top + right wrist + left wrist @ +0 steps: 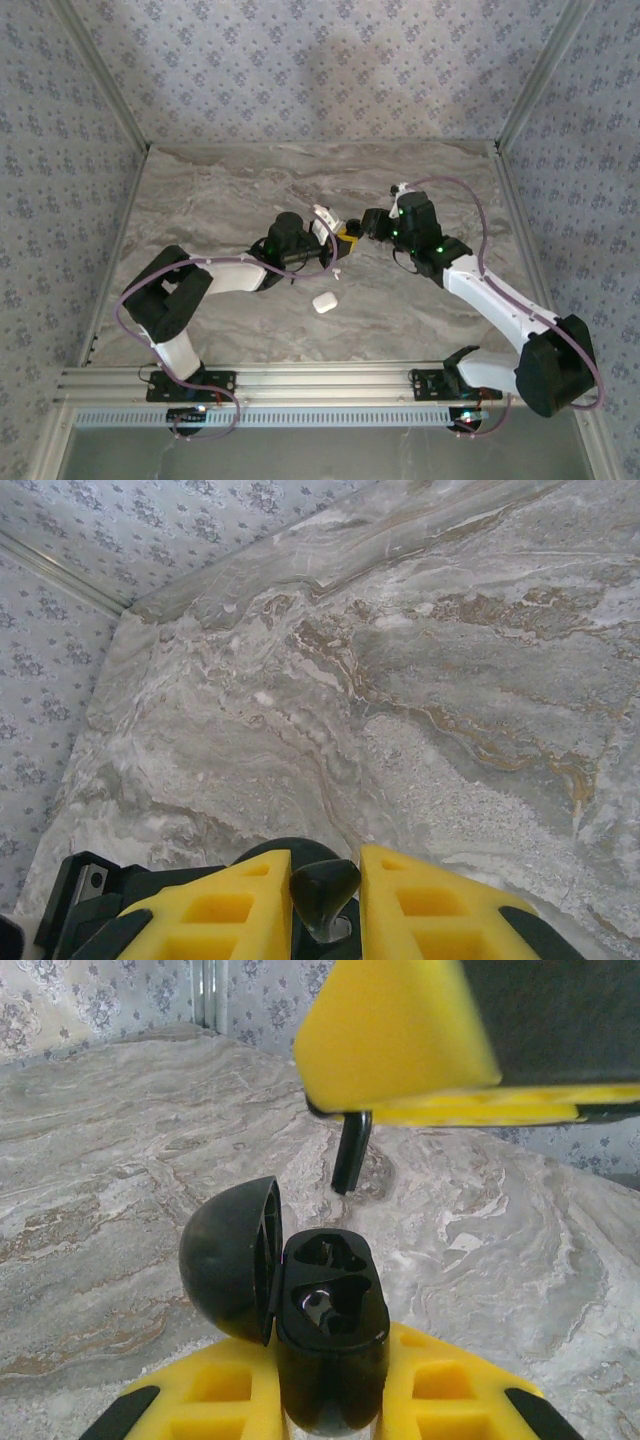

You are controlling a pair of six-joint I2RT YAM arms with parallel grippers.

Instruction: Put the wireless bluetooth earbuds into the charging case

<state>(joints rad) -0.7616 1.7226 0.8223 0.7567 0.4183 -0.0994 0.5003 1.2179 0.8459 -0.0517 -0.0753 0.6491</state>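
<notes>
My left gripper [330, 1385] is shut on a black charging case [332, 1305] that stands upright between its yellow fingers. The case's lid [228, 1258] is swung open to the left, and both wells look empty. My right gripper [325, 905] is shut on a black earbud [325, 892]. In the left wrist view the earbud's stem [351, 1150] hangs just above and behind the case's opening, apart from it. The two grippers meet at mid-table, the left gripper [328, 243] beside the right gripper [356, 230]. A white charging case [323, 302] lies shut on the table nearer the bases.
A tiny white piece [337, 271] lies on the marble table [220, 190] between the grippers and the white case. Patterned walls and metal frame posts close in the back and sides. In the right wrist view the open lid [290, 850] shows dark below the earbud.
</notes>
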